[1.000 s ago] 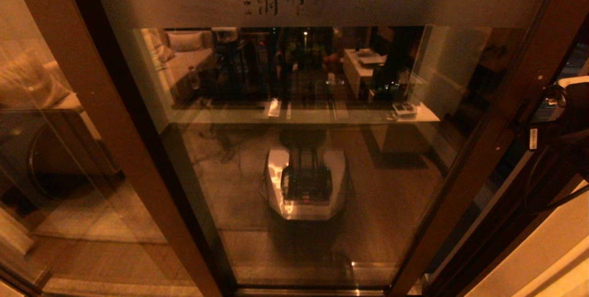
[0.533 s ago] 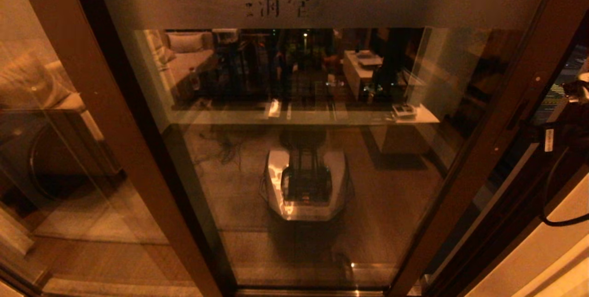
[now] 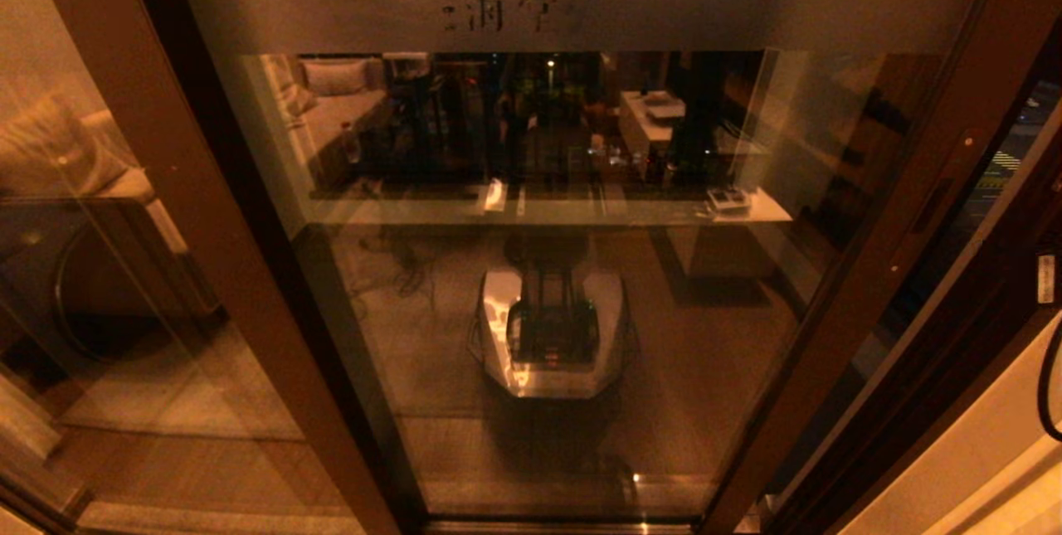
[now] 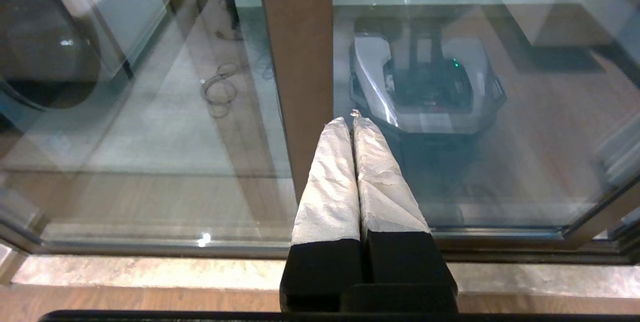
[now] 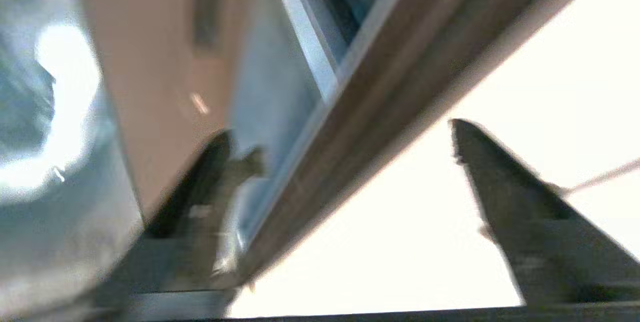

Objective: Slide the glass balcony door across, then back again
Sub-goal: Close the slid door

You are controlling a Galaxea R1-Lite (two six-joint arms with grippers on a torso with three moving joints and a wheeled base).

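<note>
The glass balcony door [image 3: 548, 286] fills the middle of the head view. It has a frosted band [image 3: 747, 8] with etched characters near the top and a reddish-brown stile [image 3: 892, 261] on the right. The narrow handle slot [image 3: 932, 205] sits in that stile with nothing on it. In the right wrist view my right gripper [image 5: 340, 130] is open and empty, its dark fingers [image 5: 500, 182] spread beside the stile [image 5: 150, 87] and its slot [image 5: 205, 7]. My left gripper [image 4: 352, 121] is shut on nothing, its white-wrapped fingers [image 4: 330, 177] pointing at the lower glass.
A fixed glass panel with a wide brown post [image 3: 158, 187] stands to the left; the same post [image 4: 295, 62] shows in the left wrist view. A dark outer frame [image 3: 971, 336] and pale wall [image 3: 979, 435] lie right of the door. My arm's cable [image 3: 1047, 386] hangs at the right edge. A stone sill [image 4: 150, 272] runs along the floor.
My right arm has pulled away from the stile, moving right and down until it has almost left the head view. The door itself has not visibly shifted.
</note>
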